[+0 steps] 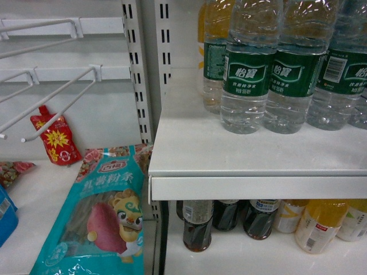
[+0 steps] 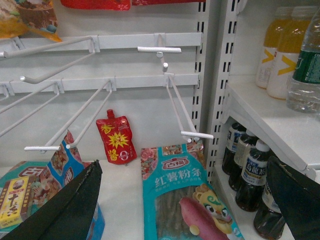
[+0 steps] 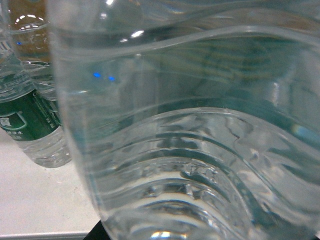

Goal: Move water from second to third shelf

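Water bottle filling the right wrist view, blurred, label unreadable, off the shelf, in front of green-labelled bottles, right gripper hidden, grip unclear, left gripper spread, fingertips in view.

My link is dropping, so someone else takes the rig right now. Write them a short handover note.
Left gripper: jaws open and empty, facing the peg-hook bay, away from the drinks.
Right gripper: jaws out of sight. Its wrist camera is filled by one water bottle at very close range; grasp unconfirmed.
Green-labelled water bottles stand in a row on the upper visible shelf; dark bottles and orange bottles stand below.
Done: no transfer visible.
Left: confirm the grasp, set the bottle on the third shelf.
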{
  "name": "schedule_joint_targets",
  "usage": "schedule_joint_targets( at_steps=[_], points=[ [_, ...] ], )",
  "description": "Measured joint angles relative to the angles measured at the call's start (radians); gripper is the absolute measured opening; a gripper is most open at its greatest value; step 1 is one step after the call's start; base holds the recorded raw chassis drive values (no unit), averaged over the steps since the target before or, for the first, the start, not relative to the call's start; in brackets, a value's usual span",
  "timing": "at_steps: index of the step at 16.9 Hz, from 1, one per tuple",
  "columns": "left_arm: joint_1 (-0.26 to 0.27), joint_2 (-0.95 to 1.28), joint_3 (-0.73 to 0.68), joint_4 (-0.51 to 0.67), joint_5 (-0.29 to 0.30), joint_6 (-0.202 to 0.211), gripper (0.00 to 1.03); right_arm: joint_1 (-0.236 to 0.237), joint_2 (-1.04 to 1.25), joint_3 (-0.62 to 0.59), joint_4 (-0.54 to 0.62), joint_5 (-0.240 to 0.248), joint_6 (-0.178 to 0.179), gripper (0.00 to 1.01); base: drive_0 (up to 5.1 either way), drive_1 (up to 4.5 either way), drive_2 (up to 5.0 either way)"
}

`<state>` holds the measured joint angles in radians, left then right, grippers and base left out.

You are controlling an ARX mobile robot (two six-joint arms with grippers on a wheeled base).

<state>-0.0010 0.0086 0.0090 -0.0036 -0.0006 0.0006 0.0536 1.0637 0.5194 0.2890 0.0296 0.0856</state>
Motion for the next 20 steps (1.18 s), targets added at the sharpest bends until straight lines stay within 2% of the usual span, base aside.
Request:
schedule_joint_targets(
  at_steps=[7,10,13,20],
  points=[
    [0.0,0.0,0.0,0.0,0.0,0.0,0.98,0.051,0.225,0.14,0.011,0.023,0.007,0.39,0.0,0.0,0.0],
    [0.0,0.0,0.0,0.0,0.0,0.0,0.98,0.051,0.284,0.19,-0.001,0.023,0.013,0.39,0.0,0.0,0.0],
    [0.0,0.0,0.0,0.0,0.0,0.0,0.98,0.051,0.344,0.228,-0.006,0.021,0.038,0.39,0.0,0.0,0.0],
    [0.0,0.0,0.0,0.0,0.0,0.0,0.98,0.066,0.394,0.269,0.001,0.04,0.045,0.39,0.0,0.0,0.0]
  ],
)
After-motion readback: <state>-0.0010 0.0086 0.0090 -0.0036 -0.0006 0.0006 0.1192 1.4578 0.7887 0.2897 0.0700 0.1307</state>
